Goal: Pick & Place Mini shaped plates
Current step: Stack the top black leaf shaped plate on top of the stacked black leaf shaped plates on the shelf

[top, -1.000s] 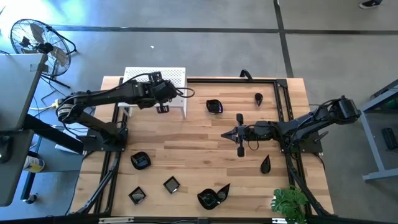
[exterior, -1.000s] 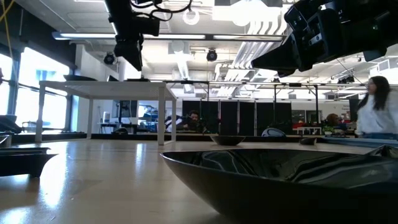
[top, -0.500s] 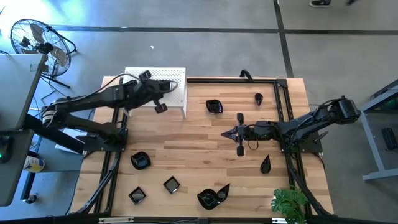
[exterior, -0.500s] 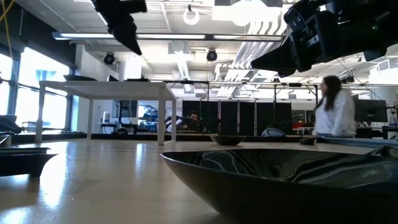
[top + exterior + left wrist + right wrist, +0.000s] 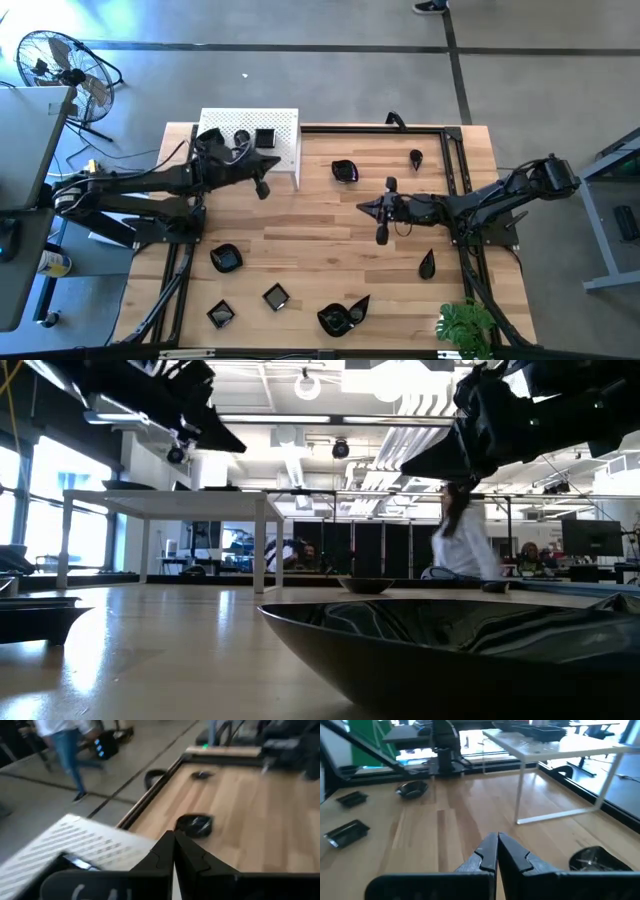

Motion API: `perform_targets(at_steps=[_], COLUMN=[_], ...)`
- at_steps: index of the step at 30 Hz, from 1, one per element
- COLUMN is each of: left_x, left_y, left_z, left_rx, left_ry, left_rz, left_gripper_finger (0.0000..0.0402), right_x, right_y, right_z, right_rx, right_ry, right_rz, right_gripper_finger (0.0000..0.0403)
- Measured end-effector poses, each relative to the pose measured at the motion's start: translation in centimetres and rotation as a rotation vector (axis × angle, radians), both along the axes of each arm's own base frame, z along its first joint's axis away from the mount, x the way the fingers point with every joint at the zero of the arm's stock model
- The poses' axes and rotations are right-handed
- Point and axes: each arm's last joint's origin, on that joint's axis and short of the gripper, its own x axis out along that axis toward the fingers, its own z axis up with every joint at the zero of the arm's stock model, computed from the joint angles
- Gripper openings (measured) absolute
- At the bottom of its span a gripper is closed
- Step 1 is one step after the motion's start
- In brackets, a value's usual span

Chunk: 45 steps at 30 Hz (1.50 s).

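Observation:
Several glossy black mini shaped plates lie on the wooden table: a wavy round one [image 5: 345, 170] and a small one [image 5: 415, 157] at the far side, a teardrop [image 5: 428, 264] at the right, and others [image 5: 226, 258] [image 5: 276, 296] [image 5: 342, 317] near the front. A square plate [image 5: 265, 138] rests flat on top of the white perforated stand [image 5: 285, 125]. My left gripper [image 5: 272, 167] [image 5: 173, 845] hangs shut and empty by the stand's near edge, pointing roughly level toward the wavy plate [image 5: 194, 824]. My right gripper [image 5: 361, 207] [image 5: 497, 840] hovers shut and empty over mid-table.
A black metal frame [image 5: 455, 150] runs along the table's edges. A green plant [image 5: 465, 325] stands at the near right corner. A fan [image 5: 60, 65] stands on the floor beyond the table's left side. A person [image 5: 465, 540] walks in the room behind.
My left gripper has drawn back from above the stand toward the table's near side, tipping from pointing down to nearly level. The square plate now shows on the stand where it hovered. My right gripper has rolled slightly in place.

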Motion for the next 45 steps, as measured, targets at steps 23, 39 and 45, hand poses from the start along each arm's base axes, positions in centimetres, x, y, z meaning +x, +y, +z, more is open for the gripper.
perform_targets(at_steps=[23,39,45], left_x=[-1.4,-1.4,-1.4], left_y=[-1.0,-1.0,-1.0], left_z=[-5.7,-5.7,-5.7], left_rx=[0.015,0.021,0.020], left_ry=[-0.356,-0.351,-0.349], left_rz=[-0.203,-0.200,-0.199], left_gripper_finger=[0.0003,0.0003,0.0003], right_x=[1.7,3.4,5.4], right_y=[-4.9,-10.8,-13.4], right_z=[2.1,2.6,0.2], right_rx=[0.280,0.518,0.561], right_ry=[0.204,0.409,0.515], right_rz=[-0.415,-0.549,-0.561], right_gripper_finger=[0.0039,0.0168,0.0173])
